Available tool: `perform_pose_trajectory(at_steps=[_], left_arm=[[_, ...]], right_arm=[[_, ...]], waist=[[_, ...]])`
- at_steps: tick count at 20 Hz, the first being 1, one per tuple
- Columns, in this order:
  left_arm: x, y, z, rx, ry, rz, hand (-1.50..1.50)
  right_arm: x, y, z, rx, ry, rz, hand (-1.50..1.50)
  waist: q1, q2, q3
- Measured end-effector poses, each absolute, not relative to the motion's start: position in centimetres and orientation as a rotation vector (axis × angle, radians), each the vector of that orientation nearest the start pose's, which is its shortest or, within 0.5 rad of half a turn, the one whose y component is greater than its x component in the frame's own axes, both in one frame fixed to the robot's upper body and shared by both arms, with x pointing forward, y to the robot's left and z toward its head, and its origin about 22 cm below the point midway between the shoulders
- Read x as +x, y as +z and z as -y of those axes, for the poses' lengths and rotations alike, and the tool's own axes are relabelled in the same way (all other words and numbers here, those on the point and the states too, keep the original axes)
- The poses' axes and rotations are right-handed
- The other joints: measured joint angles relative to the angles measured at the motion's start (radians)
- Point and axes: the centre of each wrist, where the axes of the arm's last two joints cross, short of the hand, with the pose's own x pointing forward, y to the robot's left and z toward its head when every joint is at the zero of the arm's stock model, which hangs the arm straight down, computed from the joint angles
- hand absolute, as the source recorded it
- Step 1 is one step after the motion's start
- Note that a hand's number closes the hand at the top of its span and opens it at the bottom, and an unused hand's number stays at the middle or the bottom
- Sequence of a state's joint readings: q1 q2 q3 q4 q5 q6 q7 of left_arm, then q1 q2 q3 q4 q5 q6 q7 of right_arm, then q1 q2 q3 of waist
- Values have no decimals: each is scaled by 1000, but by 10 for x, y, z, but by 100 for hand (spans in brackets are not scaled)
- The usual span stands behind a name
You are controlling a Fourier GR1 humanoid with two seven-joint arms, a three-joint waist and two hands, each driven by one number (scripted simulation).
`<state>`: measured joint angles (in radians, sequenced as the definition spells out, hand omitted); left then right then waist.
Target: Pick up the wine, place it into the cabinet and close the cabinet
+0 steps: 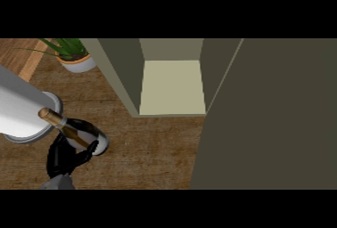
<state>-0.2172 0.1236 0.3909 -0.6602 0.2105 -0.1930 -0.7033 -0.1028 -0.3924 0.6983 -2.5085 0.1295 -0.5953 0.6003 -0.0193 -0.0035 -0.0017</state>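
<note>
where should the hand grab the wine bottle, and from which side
Round the wide body of the wine bottle, from the near side: its thin gold-capped neck tilts away up-left, leaving the body nearest. The left hand curls round it there.

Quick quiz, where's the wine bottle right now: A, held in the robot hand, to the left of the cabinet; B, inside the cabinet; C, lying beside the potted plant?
A: the left robot hand is curled round the wine bottle, outside the open cabinet.
</note>
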Motion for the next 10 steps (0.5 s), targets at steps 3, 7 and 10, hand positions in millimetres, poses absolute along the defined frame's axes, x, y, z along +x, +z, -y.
perform_pose_trajectory(at_steps=[3, 7, 10], left_arm=[[234, -139, -318, 89, 402, 1659, 150], [235, -135, -319, 114, 371, 1701, 150], [229, -138, -317, 65, 298, 1718, 150]], right_arm=[[115, 189, 152, 241, 170, 1850, -150], [112, 187, 151, 244, 172, 1839, -150], [113, 187, 151, 239, 170, 1845, -150]], waist=[[3, 0, 0], [3, -2, 0], [3, -3, 0]])
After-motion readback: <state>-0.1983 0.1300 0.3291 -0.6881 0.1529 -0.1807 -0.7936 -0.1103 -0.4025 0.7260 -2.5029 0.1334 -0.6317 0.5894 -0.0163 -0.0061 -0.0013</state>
